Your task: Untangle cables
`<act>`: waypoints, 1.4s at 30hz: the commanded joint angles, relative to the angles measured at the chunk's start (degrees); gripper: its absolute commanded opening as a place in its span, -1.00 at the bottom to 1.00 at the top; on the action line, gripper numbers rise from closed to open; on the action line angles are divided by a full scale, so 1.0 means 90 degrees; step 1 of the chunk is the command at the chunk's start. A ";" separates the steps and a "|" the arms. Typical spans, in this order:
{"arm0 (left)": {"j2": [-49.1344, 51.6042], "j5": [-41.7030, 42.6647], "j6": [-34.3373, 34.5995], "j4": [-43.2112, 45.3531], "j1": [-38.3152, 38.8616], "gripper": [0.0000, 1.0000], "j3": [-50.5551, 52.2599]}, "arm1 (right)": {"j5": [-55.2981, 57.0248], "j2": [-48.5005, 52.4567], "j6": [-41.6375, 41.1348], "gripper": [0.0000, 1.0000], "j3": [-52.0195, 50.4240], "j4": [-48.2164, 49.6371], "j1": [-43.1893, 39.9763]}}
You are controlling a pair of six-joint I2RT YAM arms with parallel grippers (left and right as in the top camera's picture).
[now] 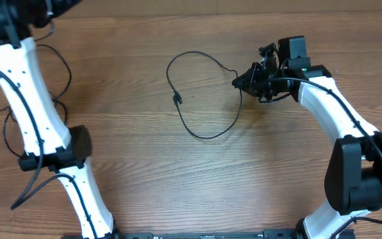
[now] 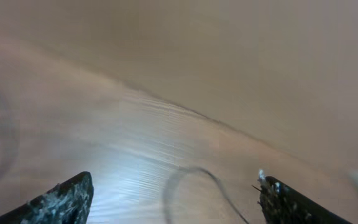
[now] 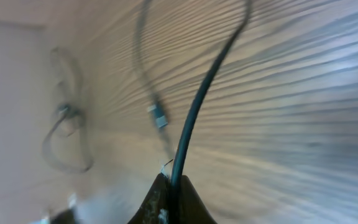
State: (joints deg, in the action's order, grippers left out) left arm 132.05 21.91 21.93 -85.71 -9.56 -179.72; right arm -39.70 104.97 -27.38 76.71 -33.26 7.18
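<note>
**One cable pinched on the right, the left side wide open**

A wooden tabletop (image 1: 178,186) fills the scene, with a white arm standing at each side of it. The left arm (image 1: 35,106) reaches up towards the far left corner. The right arm (image 1: 330,106) bends in towards the middle.

The left end effector (image 2: 174,191) is spread wide. In its own wrist view the two dark fingertips sit far apart with nothing between them but bare wood. A blurred curl of wire (image 2: 191,177) lies on the surface beyond them.

The right end effector (image 1: 239,81) is closed. Its wrist view shows the fingertips (image 3: 160,202) pressed together on a thin black cable (image 1: 207,137), which rises straight out of the pinch.

That cable lies near the middle of the tabletop, just left of the right end effector. It forms one big open loop, swinging up and round to the left, then down and back towards the grip.

Some black wires (image 1: 67,72) lie loosely around the left arm. I cannot tell whether they belong to the arm itself.

A small plug (image 1: 176,99) sits on the loop's left side, flat on the wood.
</note>
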 commanded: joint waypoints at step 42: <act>0.0355 0.3291 -0.3291 0.0988 0.3672 0.57 0.1775 | -0.1933 -0.0877 -0.3106 -0.93 0.1882 0.1498 -0.0228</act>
State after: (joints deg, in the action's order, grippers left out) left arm 134.30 49.17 -11.27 -79.15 22.31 -166.21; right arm -56.21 97.51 -55.05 92.92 -19.86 4.73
